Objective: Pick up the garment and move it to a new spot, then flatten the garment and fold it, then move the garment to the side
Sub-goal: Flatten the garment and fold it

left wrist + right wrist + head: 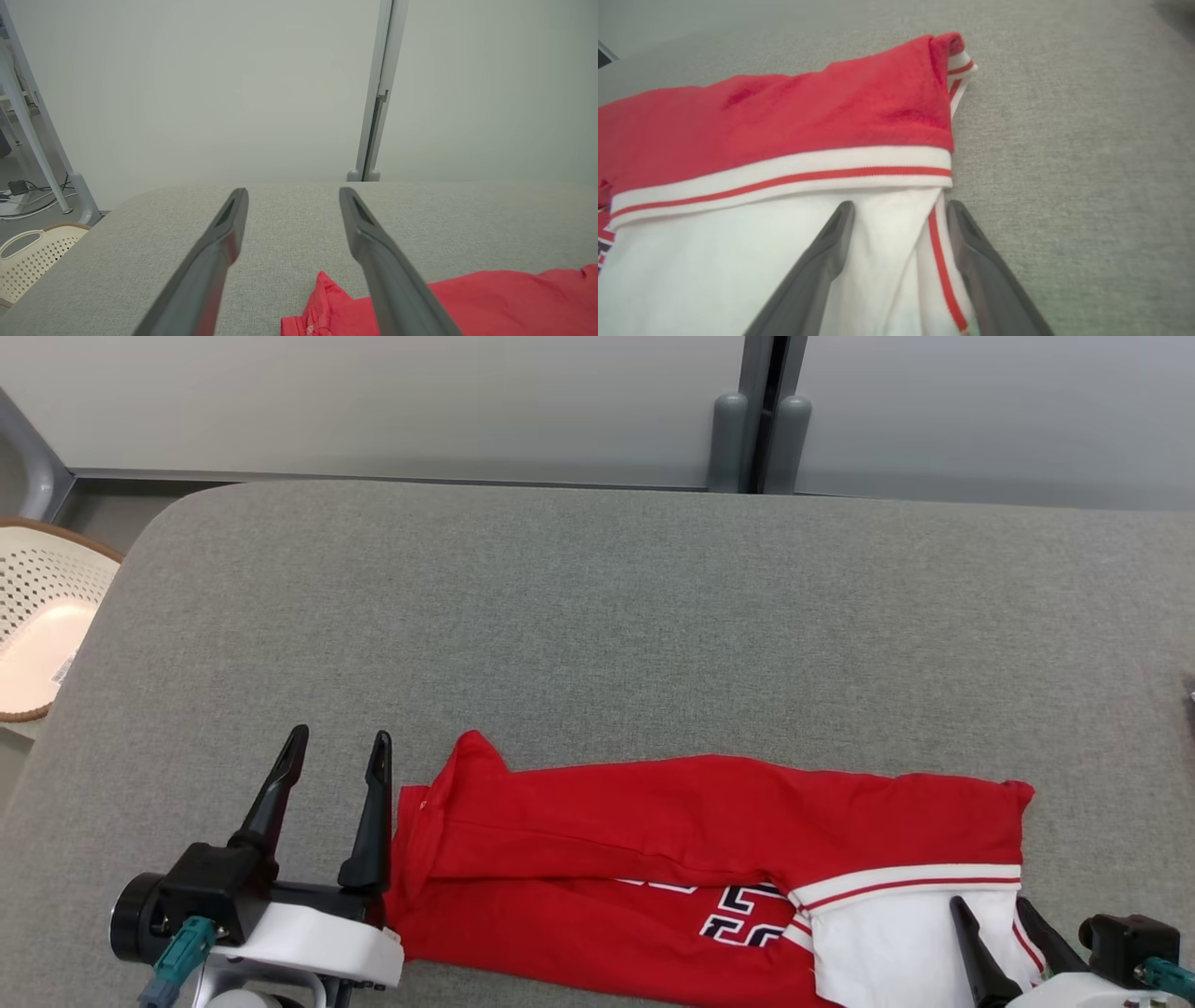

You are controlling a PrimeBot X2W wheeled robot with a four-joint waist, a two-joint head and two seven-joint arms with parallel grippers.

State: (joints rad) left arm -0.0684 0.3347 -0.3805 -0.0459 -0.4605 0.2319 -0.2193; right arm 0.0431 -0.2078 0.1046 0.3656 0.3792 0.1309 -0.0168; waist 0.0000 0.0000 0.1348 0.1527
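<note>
**Both grippers open at the ends of a folded red garment**

Low at the right: the right gripper point(990, 903), its two long dark fingers spread apart and gripping nothing. Set over the white end of the red-and-white knit garment point(709, 821); cannot tell whether the tips touch the cloth. In the right wrist view, same gripper point(900, 205) astride a white fold edged with a thin red stripe, just below a white ribbed band with one red line.

Garment point(808, 107) folded lengthwise into a long strip along the near side of the grey woven-fabric padded surface point(597, 616). Red for most of its length, with navy-and-white lettering near the front edge and a white panel at the right end. Upper layer slightly rumpled, with one red corner poking up at the left end.

Just beside that left end: the left gripper point(340, 734), fingers wide apart, empty, its right finger close to the red edge. In the left wrist view, bare grey surface between the fingertips of this gripper point(293, 191), with red cloth point(504, 298) low at the right.

Farther out: a cream perforated plastic basket with a brown rim point(37, 607) beyond the surface's rounded left corner, and a grey metal post point(756, 439) against pale wall panels.
</note>
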